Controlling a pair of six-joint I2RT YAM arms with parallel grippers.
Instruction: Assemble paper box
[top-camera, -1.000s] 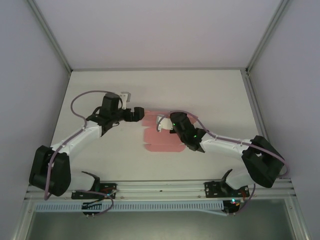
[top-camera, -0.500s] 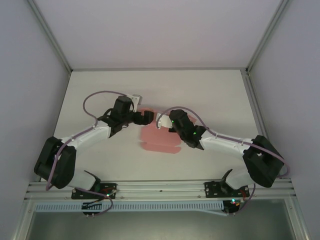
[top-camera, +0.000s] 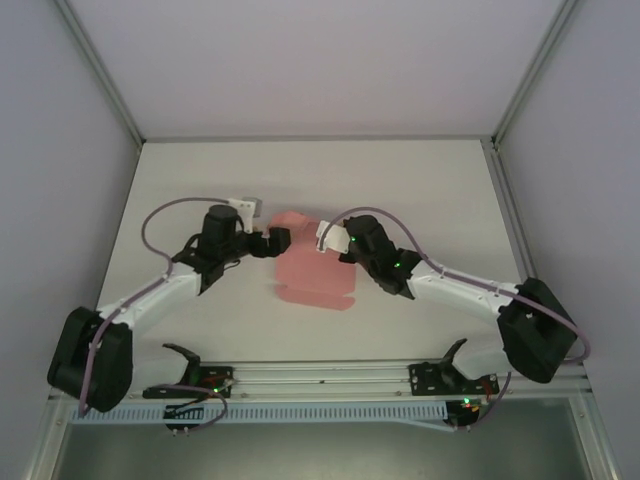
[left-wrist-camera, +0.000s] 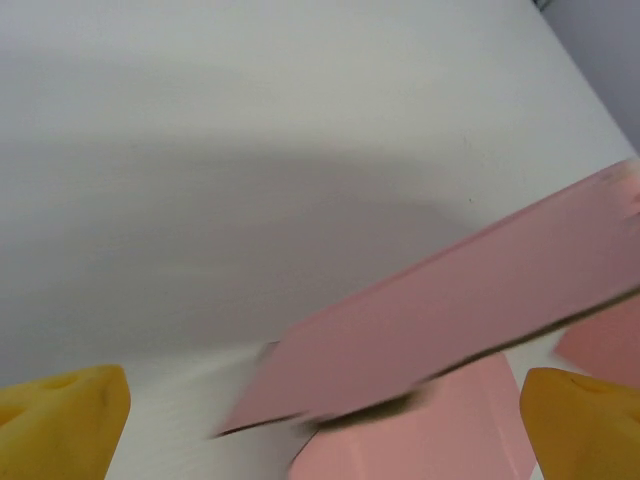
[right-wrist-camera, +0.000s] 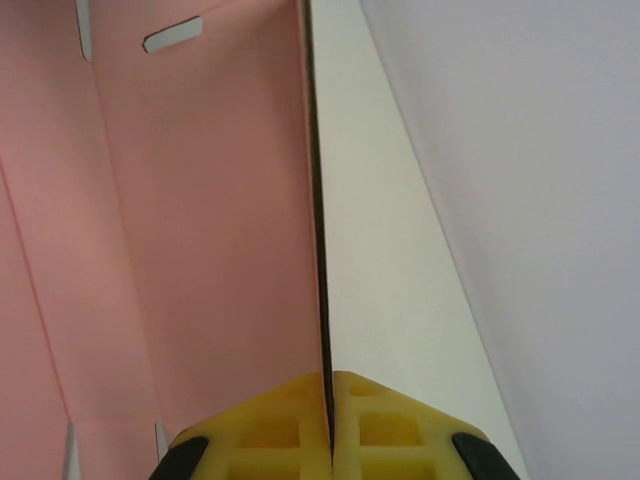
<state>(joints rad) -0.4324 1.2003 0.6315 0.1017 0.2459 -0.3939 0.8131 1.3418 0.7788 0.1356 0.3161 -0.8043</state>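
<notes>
Here, the left jaws stand spread at a raised flap of the pink die-cut card paper box, which lies on the white bench between both arms, while the right jaws pinch its upright side panel edge-on. The fold likely goes best with that pinch steady and the left pressing along the crease. No brand or lettering is legible.
</notes>
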